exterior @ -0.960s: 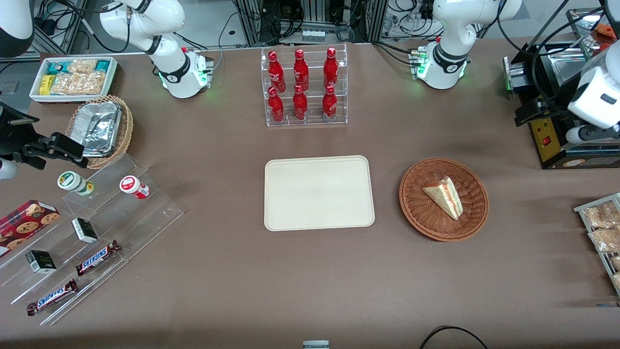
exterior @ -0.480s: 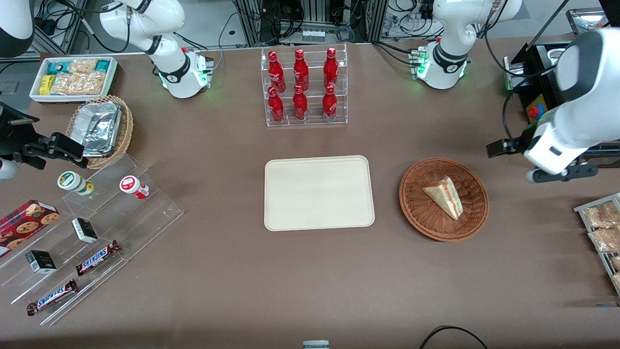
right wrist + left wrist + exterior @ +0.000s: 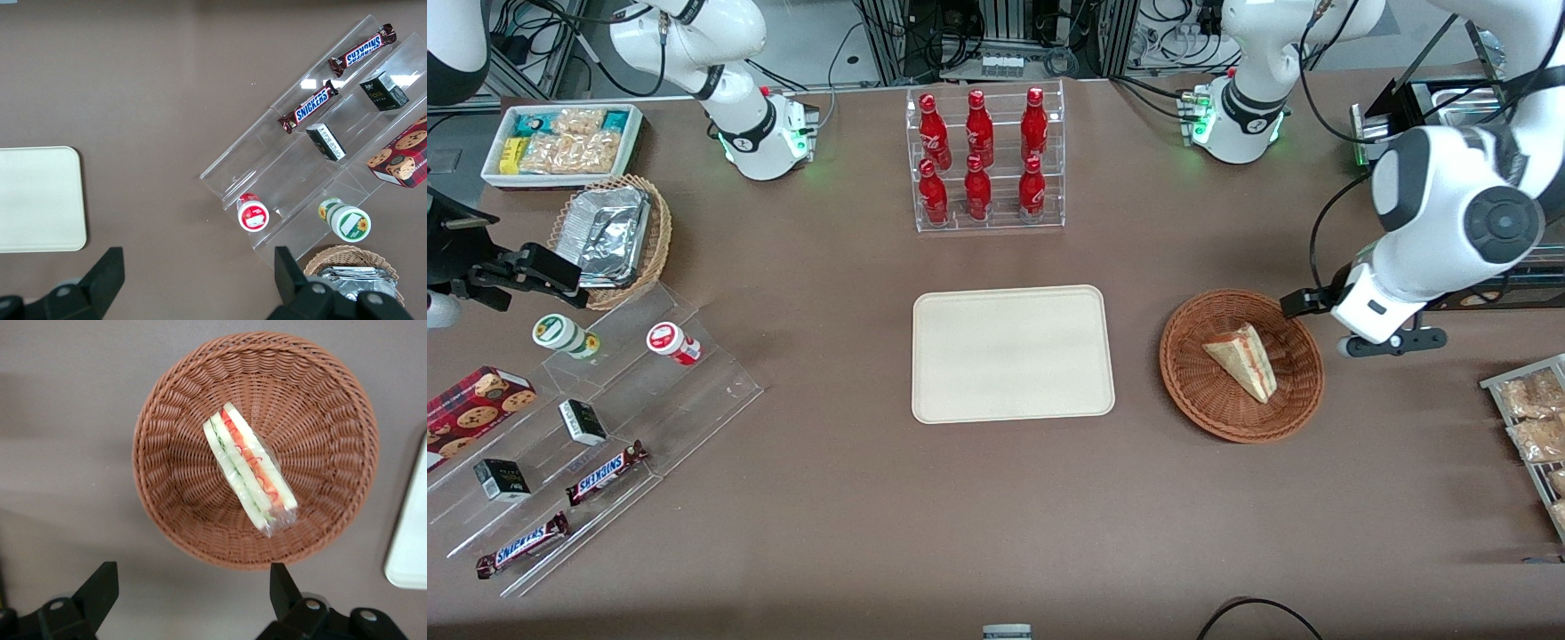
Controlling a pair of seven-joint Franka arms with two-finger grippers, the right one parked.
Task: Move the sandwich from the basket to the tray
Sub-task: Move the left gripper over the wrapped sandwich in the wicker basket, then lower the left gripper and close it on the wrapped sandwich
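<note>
1. While the sandwich (image 3: 248, 468) lay in the basket (image 3: 173, 420) below your claw (image 3: 193, 592), it looked soft, light and film-wrapped.
2. You had the fingers (image 3: 100, 587) spread wide; pinching gently across the bread faces seemed best.
3. Your tray (image 3: 1013, 353) waited close by the basket.

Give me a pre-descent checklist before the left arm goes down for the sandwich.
1. Gripper open: ok, fingers spread wide, nothing between them.
2. Gripper over the sandwich: not ok; it hangs above the table by the basket rim, on the working arm's side, not yet above the wedge.
3. Sandwich reachable: ok, lies alone in the basket, filling edge showing, nothing on it.
4. Finger line across the wedge's thin width: roughly ok, somewhat skewed.
5. Tray ready: ok, bare, beside the basket toward the parked arm's end.
</note>
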